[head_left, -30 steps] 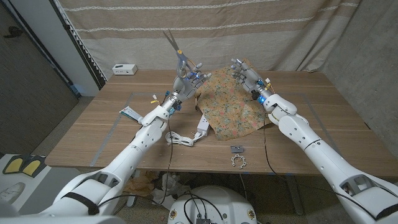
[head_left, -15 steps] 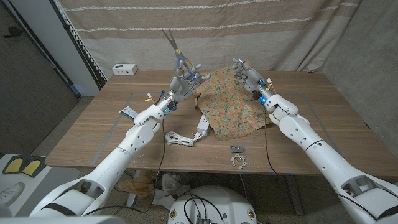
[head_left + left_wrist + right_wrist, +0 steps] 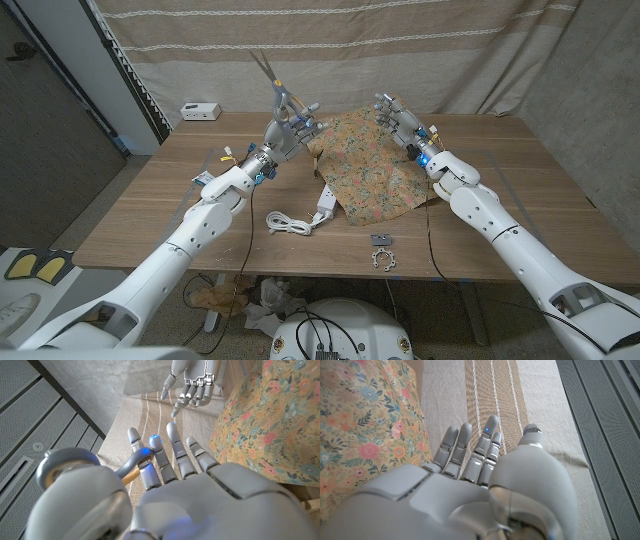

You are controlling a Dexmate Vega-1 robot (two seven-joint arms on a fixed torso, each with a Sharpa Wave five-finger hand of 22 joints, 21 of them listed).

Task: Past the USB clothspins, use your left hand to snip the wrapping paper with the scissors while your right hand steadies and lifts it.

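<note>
1. The left hand (image 3: 287,134), upper centre-left of the head view, grips the scissors (image 3: 276,88), blades pointing up.
2. The right hand (image 3: 398,122) is held part open beside the floral wrapping paper (image 3: 372,170), empty, at centre frame.
3. A white cable (image 3: 288,223) lies on the table (image 3: 150,215), below the paper's left edge.

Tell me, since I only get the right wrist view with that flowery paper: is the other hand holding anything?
Observer: Yes. In the head view the left hand holds the scissors, blades pointing up.
Operator: Are they cutting the paper yet?
Observer: No. The blades stand well above the wrapping paper, which has its far edge raised beside that hand.
Operator: Anything else lying about?
Observer: A white cable lies coiled to the left of the paper's near corner.
</note>
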